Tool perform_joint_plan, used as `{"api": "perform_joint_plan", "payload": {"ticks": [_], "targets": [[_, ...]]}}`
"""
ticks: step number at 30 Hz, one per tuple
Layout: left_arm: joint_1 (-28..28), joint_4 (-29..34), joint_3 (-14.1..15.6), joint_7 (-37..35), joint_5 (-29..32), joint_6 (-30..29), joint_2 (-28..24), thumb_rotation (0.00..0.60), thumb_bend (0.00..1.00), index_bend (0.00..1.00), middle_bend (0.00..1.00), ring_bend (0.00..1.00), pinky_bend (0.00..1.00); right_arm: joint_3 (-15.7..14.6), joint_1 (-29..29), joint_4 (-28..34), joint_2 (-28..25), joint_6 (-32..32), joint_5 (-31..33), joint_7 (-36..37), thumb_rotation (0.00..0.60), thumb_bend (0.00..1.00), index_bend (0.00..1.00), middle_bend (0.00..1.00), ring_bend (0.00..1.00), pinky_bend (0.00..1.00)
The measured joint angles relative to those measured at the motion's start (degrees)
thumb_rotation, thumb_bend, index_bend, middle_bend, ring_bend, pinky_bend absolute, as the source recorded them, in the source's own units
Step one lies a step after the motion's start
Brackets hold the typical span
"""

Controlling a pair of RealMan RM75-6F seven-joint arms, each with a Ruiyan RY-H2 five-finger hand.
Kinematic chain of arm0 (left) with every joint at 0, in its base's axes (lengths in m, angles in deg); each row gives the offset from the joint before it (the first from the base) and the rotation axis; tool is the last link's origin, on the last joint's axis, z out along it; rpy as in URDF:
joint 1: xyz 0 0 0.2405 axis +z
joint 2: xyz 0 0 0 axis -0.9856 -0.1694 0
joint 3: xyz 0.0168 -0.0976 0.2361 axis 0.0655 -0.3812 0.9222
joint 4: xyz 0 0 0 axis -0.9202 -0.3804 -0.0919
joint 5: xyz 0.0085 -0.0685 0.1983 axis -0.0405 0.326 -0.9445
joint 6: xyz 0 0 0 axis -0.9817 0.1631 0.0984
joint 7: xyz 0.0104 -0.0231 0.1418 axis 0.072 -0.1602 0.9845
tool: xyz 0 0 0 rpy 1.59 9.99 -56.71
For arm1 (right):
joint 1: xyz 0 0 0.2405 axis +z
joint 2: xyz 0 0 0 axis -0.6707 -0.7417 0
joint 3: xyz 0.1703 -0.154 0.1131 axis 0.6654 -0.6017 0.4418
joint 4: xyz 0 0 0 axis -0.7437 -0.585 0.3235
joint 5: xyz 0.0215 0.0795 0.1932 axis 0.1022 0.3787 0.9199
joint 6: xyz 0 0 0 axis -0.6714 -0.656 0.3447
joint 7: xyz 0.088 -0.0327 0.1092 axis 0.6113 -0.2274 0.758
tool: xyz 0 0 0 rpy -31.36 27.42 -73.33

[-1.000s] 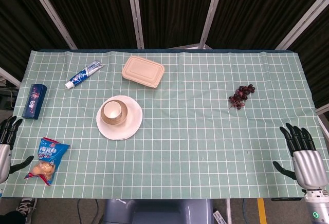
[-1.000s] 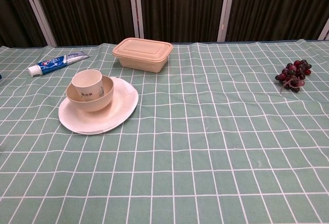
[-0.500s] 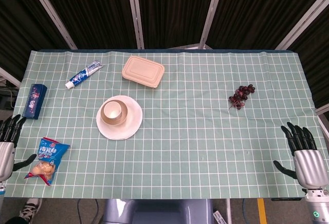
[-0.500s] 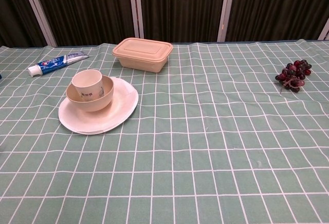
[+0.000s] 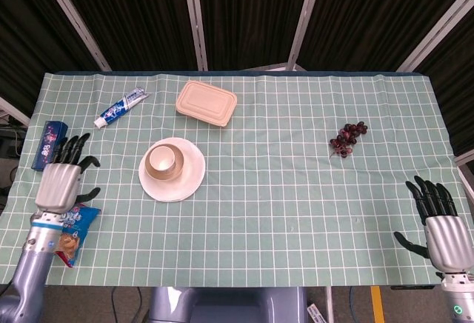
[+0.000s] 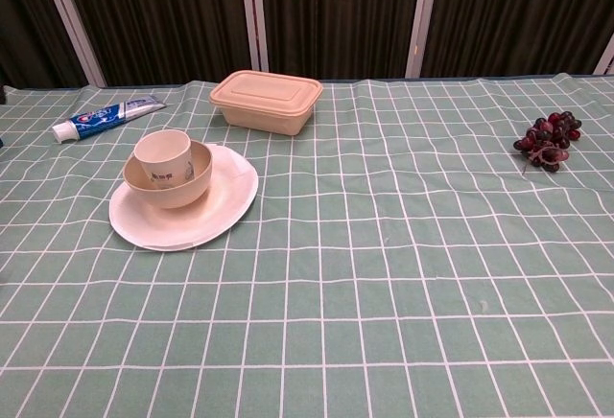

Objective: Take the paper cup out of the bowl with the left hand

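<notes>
Cream paper cup [image 6: 162, 155] sat upright inside the beige bowl [image 6: 179, 188], which rested on the round white plate [image 6: 216, 215] – left of centre in both views. Cup rim stood proud of the bowl rim in the chest view, so its upper wall was exposed all round.

Left hand [image 5: 62, 177] was at the left edge of the head view, over the green checked tablecloth [image 5: 296, 190], well apart from the plate, fingers spread and holding nothing. It hovered just above the blue snack bag [image 5: 70, 234]. It did not show in the chest view. Right hand [image 5: 437, 223] sat at the lower right of the head view, also released, fingers apart.

Handling guess – the cup looked thin-walled and very light, so it would likely crush under a hard squeeze and tip if nudged. Best hold: a light pinch across the exposed upper wall just below the rim, then straight up. The bowl looked light too and might drag along if the cup was wedged; can't tell the fit from these views.
</notes>
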Motion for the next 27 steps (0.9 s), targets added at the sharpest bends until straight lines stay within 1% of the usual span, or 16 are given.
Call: {"api": "perform_joint_plan", "payload": {"ticks": [5, 11, 16, 23, 27], "targets": [[-5.58, -2.71, -1.81, 4.31, 4.29, 5.34, 4.26, 0.600, 0.22, 0.49, 0.00, 0.00, 0.00, 0.15, 0.08, -0.15, -0.28, 0.27, 0.38, 1.09, 0.600, 0.07, 0.02, 0.00, 0.00, 0.00], [-9.23, -4.66, -2.22, 7.86, 7.08, 8.27, 7.81, 0.600, 0.24, 0.51, 0.00, 0.00, 0.00, 0.29, 0.09, -0.15, -0.66, 0.37, 0.69, 2.19, 0.600, 0.07, 0.01, 0.00, 0.00, 0.00], [-11.65, -6.41, -2.05, 11.07, 9.56, 9.66, 10.56, 0.600, 0.28, 0.53, 0.00, 0.00, 0.00, 0.37, 0.04, -0.04, -1.01, 0.34, 0.88, 2.98, 0.600, 0.07, 0.02, 0.00, 0.00, 0.00], [-14.49, -9.59, -2.06, 13.51, 13.32, 11.48, 13.68, 0.600, 0.28, 0.54, 0.00, 0.00, 0.00, 0.35, 0.01, -0.07, -1.24, 0.29, 0.78, 3.64, 0.600, 0.07, 0.02, 0.00, 0.00, 0.00], [-15.68, -10.93, -2.03, 13.84, 14.12, 11.63, 15.21, 0.600, 0.28, 0.53, 0.00, 0.00, 0.00, 0.32, 0.08, -0.34, -1.21, 0.54, 0.84, 3.63, 0.600, 0.07, 0.02, 0.00, 0.00, 0.00]]}}
